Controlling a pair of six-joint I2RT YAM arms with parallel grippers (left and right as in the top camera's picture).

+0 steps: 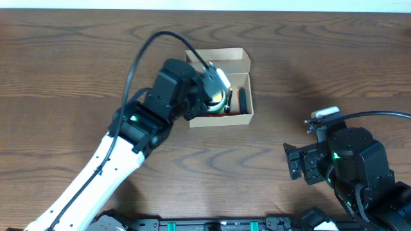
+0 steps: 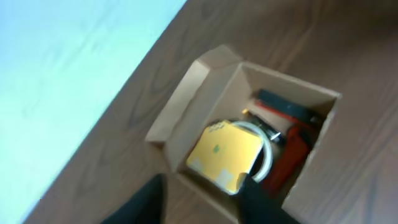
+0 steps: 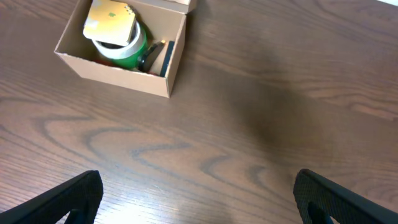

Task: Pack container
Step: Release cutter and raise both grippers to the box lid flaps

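Observation:
The container [image 1: 241, 63] is a tan cardboard box, open, at the back middle of the table. It also shows in the left wrist view [image 2: 186, 106] and the right wrist view [image 3: 118, 65]. Inside lie a yellow pad [image 2: 224, 152] on a white and green roll [image 3: 127, 50], plus red and black items [image 2: 292, 146]. My left gripper [image 2: 202, 196] hovers over the box's near wall, partly open and empty. My right gripper [image 3: 196, 196] is open and empty over bare table at the right.
The box's flap lid [image 1: 218, 55] stands open at the far side. The wooden table [image 1: 308, 58] surrounds the box. A pale wall or floor [image 2: 62, 56] lies past the table's edge in the left wrist view.

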